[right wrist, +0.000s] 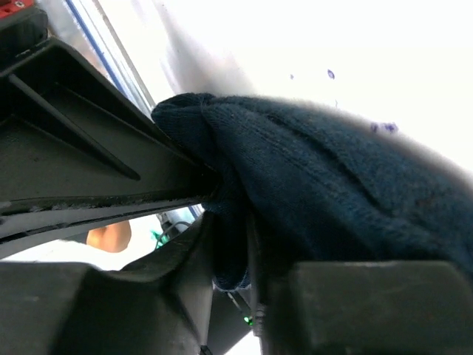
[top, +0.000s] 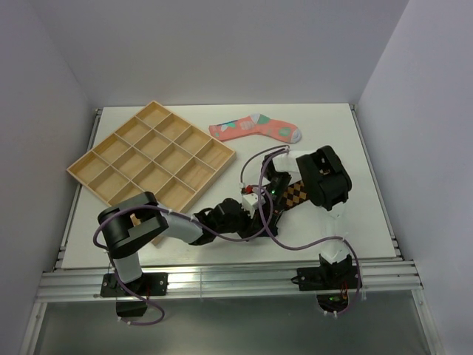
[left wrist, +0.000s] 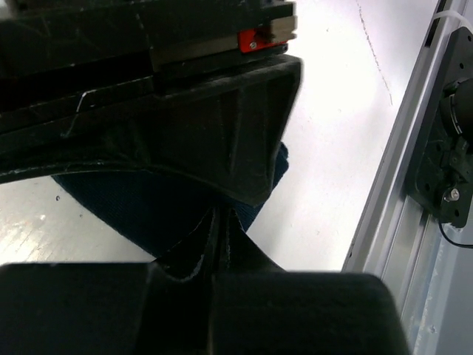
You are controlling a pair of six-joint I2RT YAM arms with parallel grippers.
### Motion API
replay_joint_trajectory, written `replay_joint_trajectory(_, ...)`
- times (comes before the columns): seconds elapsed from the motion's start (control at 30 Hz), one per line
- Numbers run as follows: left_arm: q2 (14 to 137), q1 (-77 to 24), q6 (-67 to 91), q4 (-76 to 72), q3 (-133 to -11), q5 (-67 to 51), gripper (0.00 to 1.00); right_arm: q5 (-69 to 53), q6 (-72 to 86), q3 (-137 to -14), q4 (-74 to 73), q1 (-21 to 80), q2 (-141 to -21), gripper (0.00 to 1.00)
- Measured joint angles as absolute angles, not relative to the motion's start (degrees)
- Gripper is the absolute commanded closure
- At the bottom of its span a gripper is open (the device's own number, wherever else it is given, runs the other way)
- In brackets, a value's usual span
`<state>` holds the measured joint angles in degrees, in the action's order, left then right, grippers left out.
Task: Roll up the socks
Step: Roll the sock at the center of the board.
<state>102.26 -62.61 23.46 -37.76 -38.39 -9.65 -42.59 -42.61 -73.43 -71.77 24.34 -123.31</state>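
The navy sock (left wrist: 133, 207) is seen only in the two wrist views, lying on the white table (top: 332, 126). A fold of it is pinched by the left gripper (left wrist: 225, 214), whose jaws are closed tight on the fabric; another part is wedged into the right gripper (right wrist: 222, 222), whose jaws are held only narrowly apart around the bunched cloth. In the overhead view both grippers are met to the right of the wooden compartment tray (top: 111, 137), just off its near right corner. The diamond-patterned sock (top: 295, 194) is laid flat further right of the tray, partly covered by the right arm. The pink sock (top: 255, 128), patched in teal and white, is left untouched beside the tray's far right corner.
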Motion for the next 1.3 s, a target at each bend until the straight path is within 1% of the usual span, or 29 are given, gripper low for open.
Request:
replay_joint_trajectory(0.03, 102.3, -62.6, 23.7, -37.3, -38.5, -9.7, 1.0, -42.4, -41.9, -72.9, -71.2, 24.3, -122.5, 0.6)
replay_joint_trajectory(0.13, 102.3, -62.6, 25.0, -35.8, -39.3, -9.8, 1.0, -41.2, -39.2, -70.6, -68.5, 24.3, -118.6, 0.51)
replay_joint_trajectory(0.27, 102.3, -62.6, 28.8, -33.3, -40.1, -9.7, 1.0, -36.6, -35.4, -67.4, -61.6, 24.3, -111.5, 0.46)
replay_joint_trajectory(0.5, 102.3, -62.5, 36.3, -28.8, -41.9, -9.7, 1.0, -26.7, -30.8, -64.6, -48.5, 23.1, -103.1, 0.45)
replay_joint_trajectory(0.6, 102.3, -62.0, 39.5, -26.9, -42.5, -10.6, 1.0, -25.0, -29.8, -63.4, -44.9, 21.2, -100.6, 0.45)
replay_joint_trajectory(0.83, 102.5, -58.4, 46.2, -22.9, -43.7, -15.7, 1.0, -24.3, -30.2, -56.2, -38.9, 17.5, -90.1, 0.46)
replay_joint_trajectory(1.13, 107.5, -54.7, 50.6, -10.9, -54.2, -22.6, 1.0, -25.9, -38.4, -45.1, -35.5, 17.5, -74.3, 0.46)
replay_joint_trajectory(1.2, 108.6, -53.9, 51.6, -9.3, -55.6, -24.9, 1.0, -26.6, -40.9, -43.7, -35.6, 17.5, -72.2, 0.41)
replay_joint_trajectory(1.3, 110.3, -52.2, 53.0, -6.7, -57.0, -28.0, 1.0, -28.4, -45.7, -41.5, -35.4, 17.8, -69.2, 0.4)
